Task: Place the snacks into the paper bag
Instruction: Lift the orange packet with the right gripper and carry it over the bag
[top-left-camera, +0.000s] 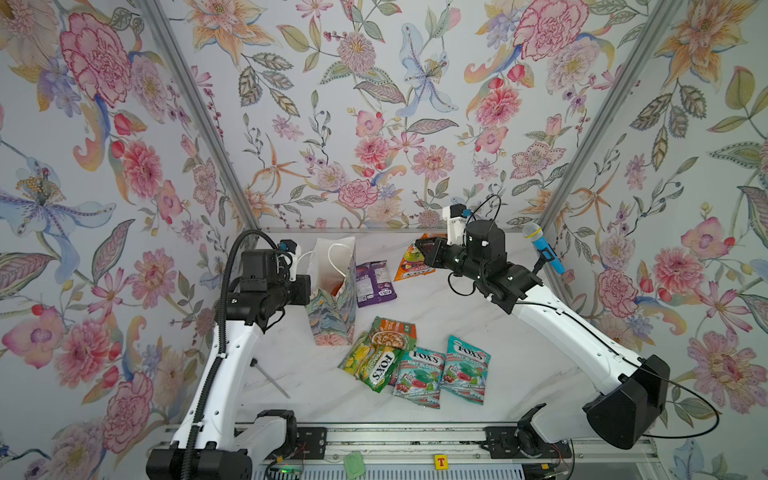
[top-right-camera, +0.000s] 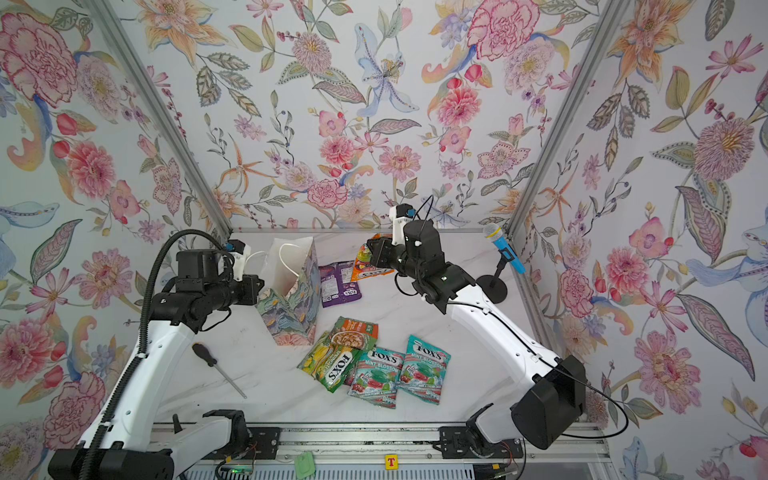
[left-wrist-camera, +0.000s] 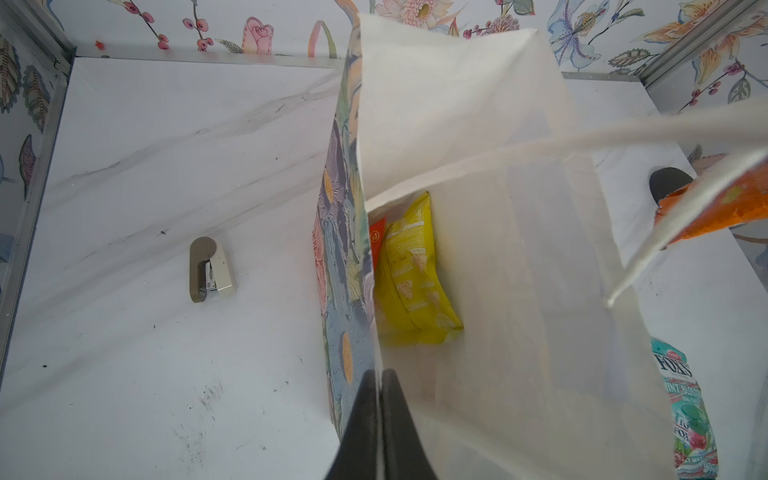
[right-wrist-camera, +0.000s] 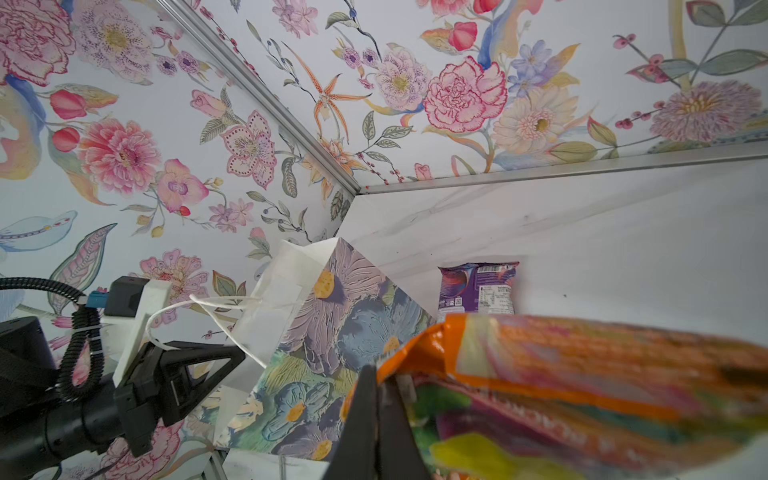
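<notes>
Mint pouches (top-left-camera: 419, 374) lie nearest. Left jaws pinch the bag (top-left-camera: 332, 307) rim; right jaws, gripping an orange pouch (top-left-camera: 409, 268), must clear it.

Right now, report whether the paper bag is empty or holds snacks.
Not empty. The left wrist view looks into the paper bag: a yellow pouch and an orange-red pouch sit near its bottom.

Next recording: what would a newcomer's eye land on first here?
The painted paper bag stands open left of centre, its rim pinched by the left gripper. Toward the back, the right gripper holds an orange pouch; more bright pouches lie scattered in front.
</notes>
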